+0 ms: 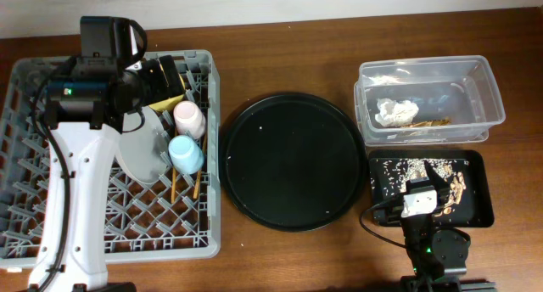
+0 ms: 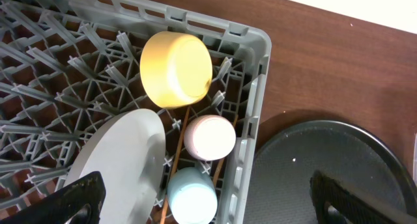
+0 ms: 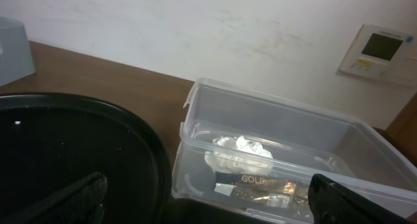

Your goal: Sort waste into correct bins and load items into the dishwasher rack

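Overhead looks down; close left wrist shares rack (image 1: pixel 144 216).

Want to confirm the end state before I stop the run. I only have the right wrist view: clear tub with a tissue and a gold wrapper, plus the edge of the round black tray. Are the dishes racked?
Observer: Yes. The yellow bowl, pink cup, blue cup and plate all sit inside the grey rack.
Operator: Chopsticks?
Observer: The chopsticks are in the rack too, lying flat, partly under the two cups.
Operator: Food scraps?
Observer: The crumbs are scattered in the small black tray, which sits on the near side of the tub.
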### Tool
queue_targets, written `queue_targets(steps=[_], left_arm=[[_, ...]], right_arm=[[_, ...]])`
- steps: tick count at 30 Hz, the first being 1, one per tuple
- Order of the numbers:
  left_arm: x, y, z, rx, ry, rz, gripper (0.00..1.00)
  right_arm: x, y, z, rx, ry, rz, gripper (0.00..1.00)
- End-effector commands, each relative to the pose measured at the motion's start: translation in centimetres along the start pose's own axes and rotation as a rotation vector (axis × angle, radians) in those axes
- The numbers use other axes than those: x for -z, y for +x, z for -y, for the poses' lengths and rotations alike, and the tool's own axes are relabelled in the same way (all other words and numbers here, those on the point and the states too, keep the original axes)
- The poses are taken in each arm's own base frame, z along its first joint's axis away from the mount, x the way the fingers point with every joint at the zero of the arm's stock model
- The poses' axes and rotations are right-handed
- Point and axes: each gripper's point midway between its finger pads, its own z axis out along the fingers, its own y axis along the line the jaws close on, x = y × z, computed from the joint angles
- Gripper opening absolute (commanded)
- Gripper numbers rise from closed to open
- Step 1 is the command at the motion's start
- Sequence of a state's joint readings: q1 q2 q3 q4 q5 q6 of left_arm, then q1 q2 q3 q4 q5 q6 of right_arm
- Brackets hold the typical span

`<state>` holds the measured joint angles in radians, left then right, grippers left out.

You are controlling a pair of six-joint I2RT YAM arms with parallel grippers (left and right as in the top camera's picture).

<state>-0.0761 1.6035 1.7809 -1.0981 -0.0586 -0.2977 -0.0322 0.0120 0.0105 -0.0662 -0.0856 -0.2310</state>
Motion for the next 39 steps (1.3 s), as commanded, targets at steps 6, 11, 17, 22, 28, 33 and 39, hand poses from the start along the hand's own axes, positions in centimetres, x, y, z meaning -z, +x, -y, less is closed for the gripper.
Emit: queue_targets(steps=[6, 11, 17, 22, 28, 33, 39], left_arm=[[0.4, -0.5, 0.2, -0.012, 0.011, 0.015, 0.99], [0.4, -0.5, 0.2, -0.012, 0.011, 0.015, 0.99], [5.2, -1.2, 0.2, -0.007, 0.046, 0.119, 0.99], [16.1, -1.1, -1.3, 0.014, 0.076, 0.369, 0.99], [27.3, 8.2, -4.9, 0.024, 0.107, 0.487, 0.99], [30.2, 16.0, -7.6, 0.027, 0.1, 0.491, 0.99], [26.4, 18.5, -8.6, 0.085, 0.061, 0.491, 0.99]], right_arm=[[0.0, 0.3, 0.5, -0.016, 0.026, -0.009, 0.99], [0.0, 0.3, 0.5, -0.016, 0.026, -0.009, 0.99], [0.0, 0.3, 0.5, -0.016, 0.026, -0.009, 0.99], [0.0, 0.3, 0.5, -0.016, 0.026, -0.009, 0.99], [0.0, 0.3, 0.5, -0.016, 0.026, -0.009, 0.99], [0.0, 0.3, 0.5, -0.016, 0.026, -0.009, 0.99], [0.0, 0.3, 0.5, -0.016, 0.026, -0.009, 0.99]])
